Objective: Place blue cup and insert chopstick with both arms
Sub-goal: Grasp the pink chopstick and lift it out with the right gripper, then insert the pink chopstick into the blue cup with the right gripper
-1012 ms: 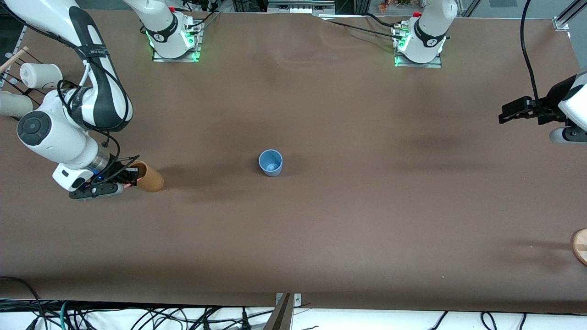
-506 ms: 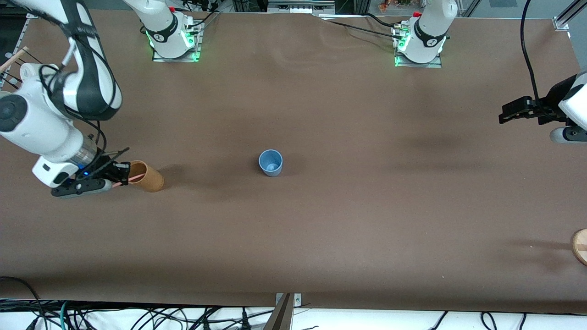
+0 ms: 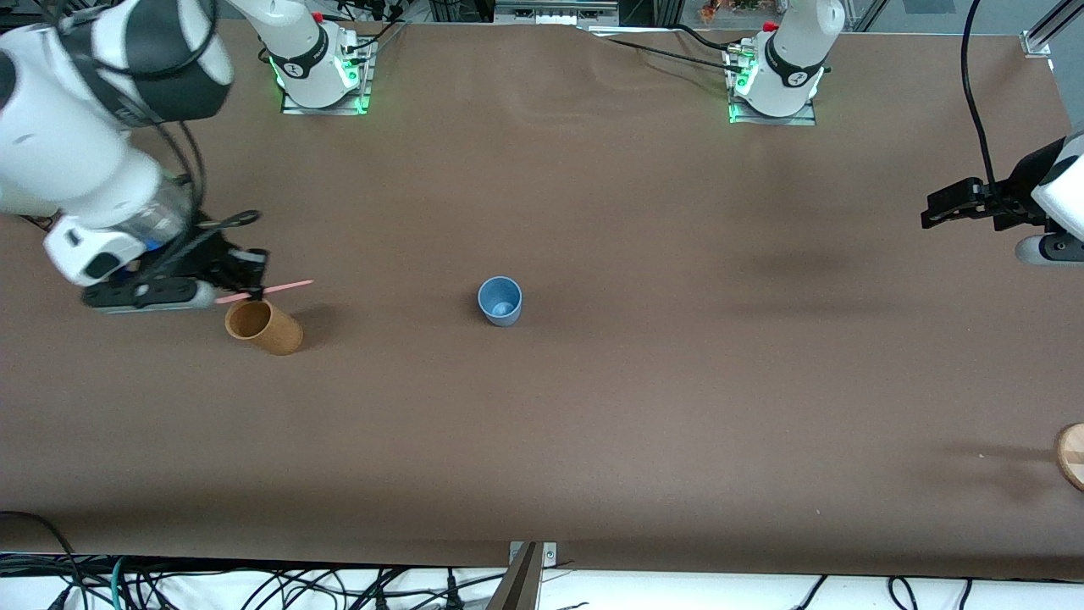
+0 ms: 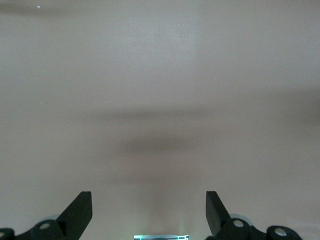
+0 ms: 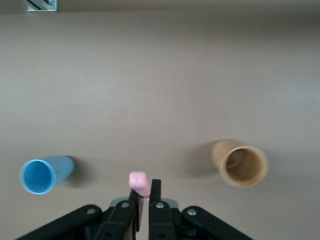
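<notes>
The blue cup (image 3: pixel 500 301) stands upright in the middle of the table; the right wrist view also shows this blue cup (image 5: pixel 42 175). My right gripper (image 3: pixel 251 284) hangs over the table just above a tan cup (image 3: pixel 264 326), shut on the pink chopstick (image 3: pixel 284 287). The stick hangs roughly upright and points down. In the right wrist view the chopstick (image 5: pixel 139 183) sticks out of the right gripper (image 5: pixel 145 192). My left gripper (image 3: pixel 931 212) waits open over the left arm's end of the table. The left wrist view shows the left gripper (image 4: pixel 148 210) above bare table.
The tan cup (image 5: pixel 240 163) stands upright at the right arm's end of the table, level with the blue cup. A round wooden piece (image 3: pixel 1071 455) lies at the table's edge at the left arm's end, nearer the front camera.
My right gripper has lifted away from the tan cup's mouth, drawing the pink chopstick out of it. The stick now hangs free above the cup. The left arm has not moved.
</notes>
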You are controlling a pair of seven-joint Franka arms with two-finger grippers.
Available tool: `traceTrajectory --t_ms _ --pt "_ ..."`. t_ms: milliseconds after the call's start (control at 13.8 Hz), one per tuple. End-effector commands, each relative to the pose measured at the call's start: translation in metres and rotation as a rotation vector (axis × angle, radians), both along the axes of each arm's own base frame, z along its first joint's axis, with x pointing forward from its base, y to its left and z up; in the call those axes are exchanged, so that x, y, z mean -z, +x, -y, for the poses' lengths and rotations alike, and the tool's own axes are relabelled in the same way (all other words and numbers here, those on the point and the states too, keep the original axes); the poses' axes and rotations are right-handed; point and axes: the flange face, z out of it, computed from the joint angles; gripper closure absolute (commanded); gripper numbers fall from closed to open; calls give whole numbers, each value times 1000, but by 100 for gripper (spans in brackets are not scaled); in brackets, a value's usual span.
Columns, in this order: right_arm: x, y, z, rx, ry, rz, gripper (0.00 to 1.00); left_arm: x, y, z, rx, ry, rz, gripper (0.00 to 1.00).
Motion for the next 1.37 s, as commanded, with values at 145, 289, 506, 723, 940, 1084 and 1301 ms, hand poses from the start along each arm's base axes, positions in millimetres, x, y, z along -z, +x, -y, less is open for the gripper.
traceTrajectory --t_ms 145,289,506,723,940,1084,1301 --pt "39 -18 -120 169 17 3 100 -4 4 0 22 4 7 0" --pt "43 -30 -162 233 37 26 100 -4 4 0 22 4 7 0" --pt "61 -38 -200 272 12 69 100 -4 4 1 24 4 7 0" --pt "80 -40 -220 276 25 87 100 -4 4 1 24 4 7 0" --pt "107 -40 -234 223 -10 117 100 -4 4 1 24 4 7 0" --pt "119 -49 -253 189 -39 144 100 -4 4 0 22 4 7 0" --pt "134 -58 -268 189 -65 164 90 -4 4 0 22 4 7 0"
